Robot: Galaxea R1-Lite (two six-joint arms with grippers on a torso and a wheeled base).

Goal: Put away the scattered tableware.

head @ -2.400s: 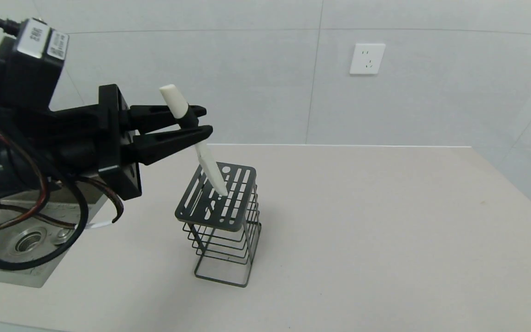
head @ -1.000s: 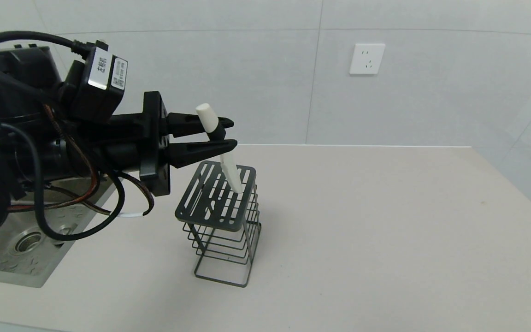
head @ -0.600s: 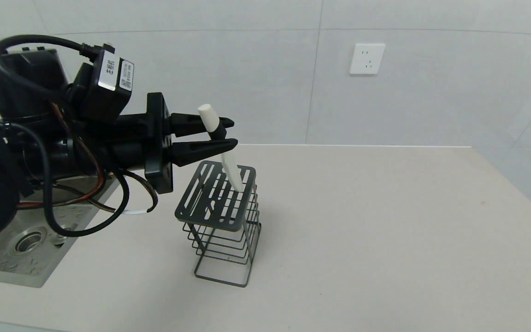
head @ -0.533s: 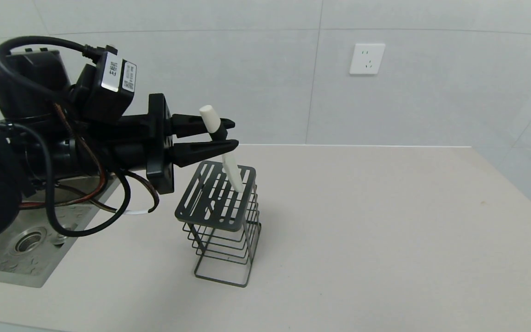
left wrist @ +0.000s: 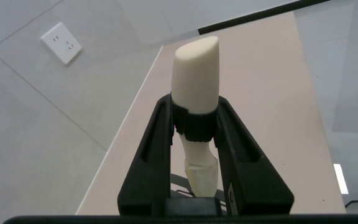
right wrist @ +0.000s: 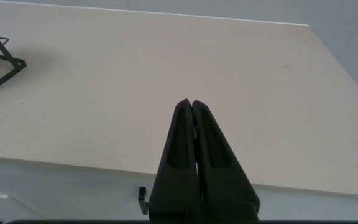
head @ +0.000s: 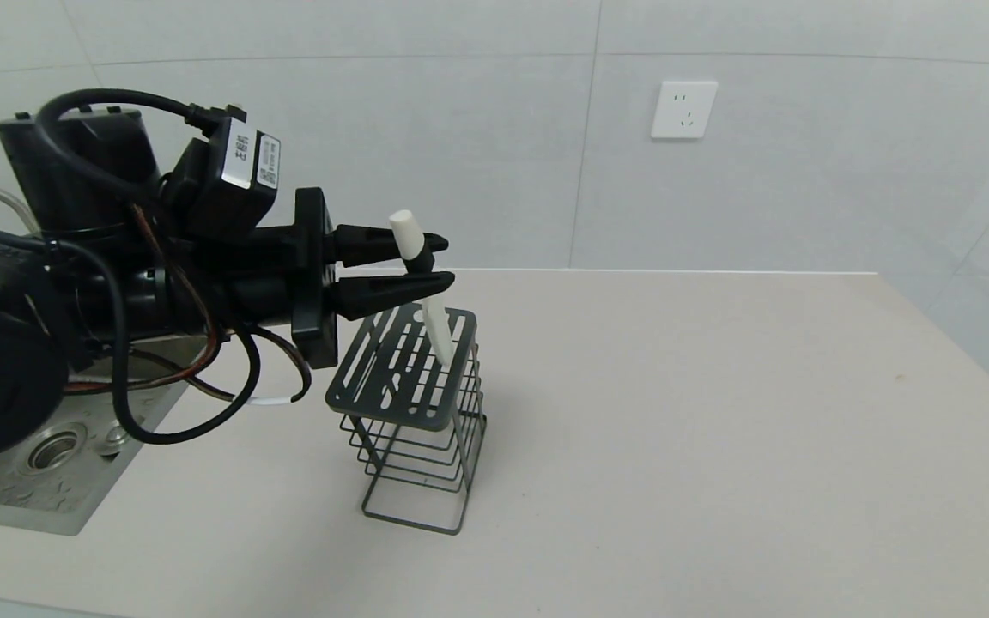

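Hanging over the rack [head: 409,369], the knife [head: 436,333] is held nearly upright and leaning a little, with its white handle uppermost and its pale blade pointing down at the far right part of the rack's slotted top. The tip is at the plate's surface; whether it has entered a slot cannot be told. The left end effector [head: 447,260] is clenched on the knife at the black collar between handle and blade, its fingers lying level just above the rack.

The knife looks light and stiff. If the blade is ceramic, as its colour suggests, it would be brittle and could chip when knocked sideways against the metal slots. The smooth handle may slip in a loose grip, so the collar or the handle just above it is the sensible place to hold, well away from the edge. Lowering it straight along the blade's own line would likely ease it through.

The rack is a dark wire cage standing on thin feet with open sides. It appears light enough to shift or tip if the blade catches.

It stands on a pale, matt table [head: 718,412] that looks flat and bare around it. A steel sink [head: 31,481] is let into the table to the rack's left. Behind the rack rises a grey tiled wall [head: 477,154], with a white socket [head: 683,109] on it to the rack's right. The right end effector [right wrist: 191,104] is clamped tight on nothing, over the table's near edge, well apart from the rack.
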